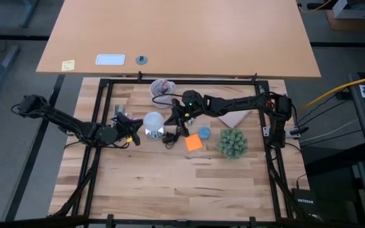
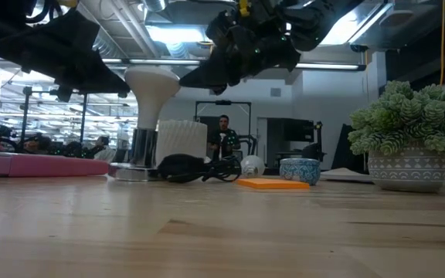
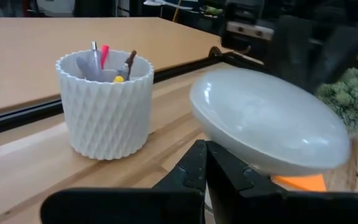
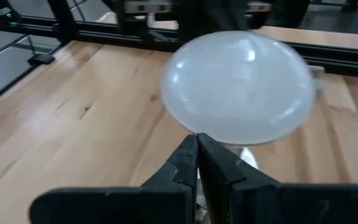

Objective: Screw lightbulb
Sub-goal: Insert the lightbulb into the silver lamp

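Near table: the pale wooden table [image 2: 222, 232] lies bare in front, so my 2 arms have room to work.
Orange note: a flat orange sticky note [image 1: 193, 142] lies just beside the socket's black cord [image 2: 199, 168], clear of the bulb.
Plant: a spiky green plant in a patterned pot [image 1: 232, 143] stands off to the right, out of my reach path.
Lightbulb: the small white frosted lightbulb [image 1: 153, 120] stands dome up with its narrow base in the shiny silver round socket [image 2: 140, 150], near the table's middle; I judge it seated there for turning.
Left pincer: my left pincer [image 1: 130, 133], fingers pressed together and holding nothing, hangs just beside the dome.
Right pincer: my right pincer [image 1: 176, 119], also closed tight and empty, sits near the dome's other side; I cannot tell whether it touches the glass.
Pen cup: the pale ribbed cup of pens [image 3: 106, 102] stands behind the bulb.
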